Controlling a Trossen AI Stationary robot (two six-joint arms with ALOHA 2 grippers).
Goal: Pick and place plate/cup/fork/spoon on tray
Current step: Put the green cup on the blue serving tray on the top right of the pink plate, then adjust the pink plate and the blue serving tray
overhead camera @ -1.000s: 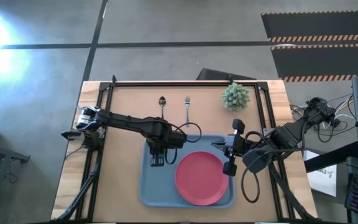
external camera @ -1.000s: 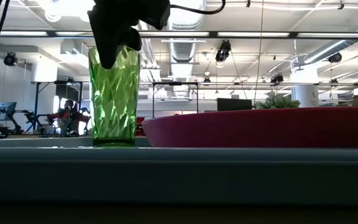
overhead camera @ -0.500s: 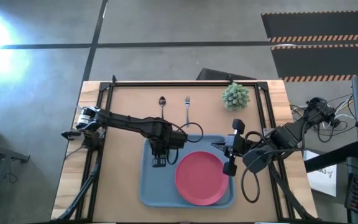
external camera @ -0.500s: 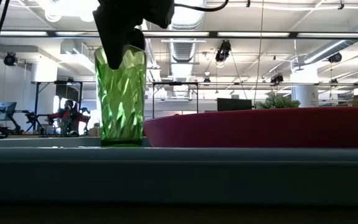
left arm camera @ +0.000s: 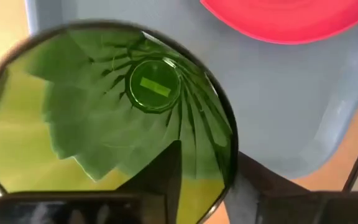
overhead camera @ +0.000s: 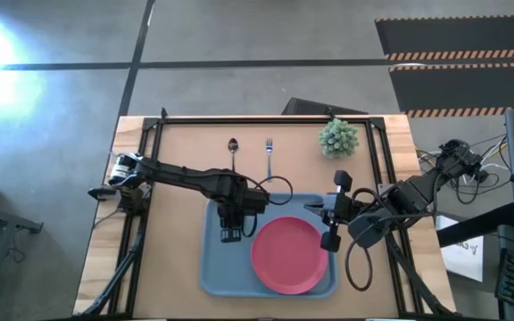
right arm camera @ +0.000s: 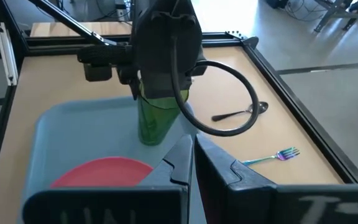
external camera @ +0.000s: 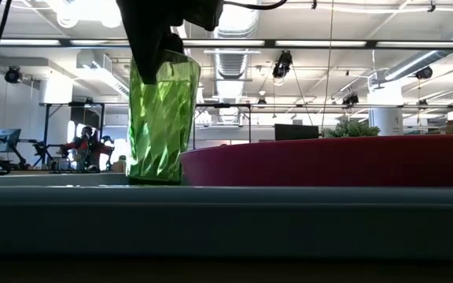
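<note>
The green cup (external camera: 162,118) stands on the light-blue tray (overhead camera: 212,276), left of the pink-red plate (overhead camera: 286,254), and leans with its top toward the plate. My left gripper (overhead camera: 229,232) points down over it and hides it in the high view. Its fingers stand apart, one inside the cup (left arm camera: 104,106) and one outside. My right gripper (right arm camera: 191,155) is shut on nothing and hovers over the tray's far right corner. The spoon (overhead camera: 233,150) and the fork (overhead camera: 269,153) lie on the table beyond the tray. My left gripper comes from above and straddles the cup's rim (left arm camera: 229,155). One finger (left arm camera: 163,177) is inside, with a gap to the wall, and the other finger (left arm camera: 253,186) is outside, close to the rim. The cup's base is on the tray. Whether a finger touches the wall, I cannot tell.
A spiky potted plant (overhead camera: 338,137) stands at the table's far right. A black frame rail (overhead camera: 266,120) runs around the tabletop. Bare tray floor (left arm camera: 278,112) lies between the cup and the tray's near rim.
The cup has slid a little along the tray toward the plate, then tipped from upright to leaning, its top toward the plate and its base on the tray.
</note>
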